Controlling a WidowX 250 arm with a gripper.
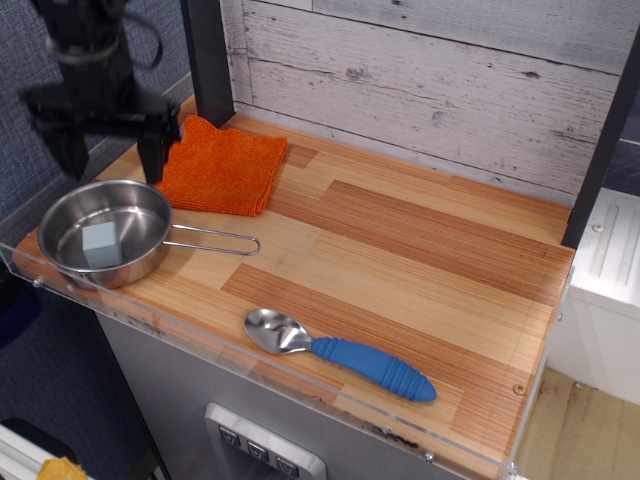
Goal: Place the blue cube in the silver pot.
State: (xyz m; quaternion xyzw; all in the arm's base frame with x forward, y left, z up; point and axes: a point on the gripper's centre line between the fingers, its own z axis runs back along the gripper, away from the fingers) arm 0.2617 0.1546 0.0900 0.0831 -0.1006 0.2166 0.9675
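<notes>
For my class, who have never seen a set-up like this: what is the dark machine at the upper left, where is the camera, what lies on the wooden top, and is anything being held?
The dark machine is a robot arm; its grasping tool hangs open above the counter, holding nothing. One camera looks down from the front at an angle. On the wooden counter lie an orange cloth, a blue-handled spoon and a silver pot with a wire handle. The blue cube sits inside the pot.

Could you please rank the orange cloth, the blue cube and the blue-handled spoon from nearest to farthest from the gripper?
From the gripper:
1. Orange cloth, just beside it.
2. Blue cube, below it inside the silver pot.
3. Blue-handled spoon, far off at the front edge.
</notes>
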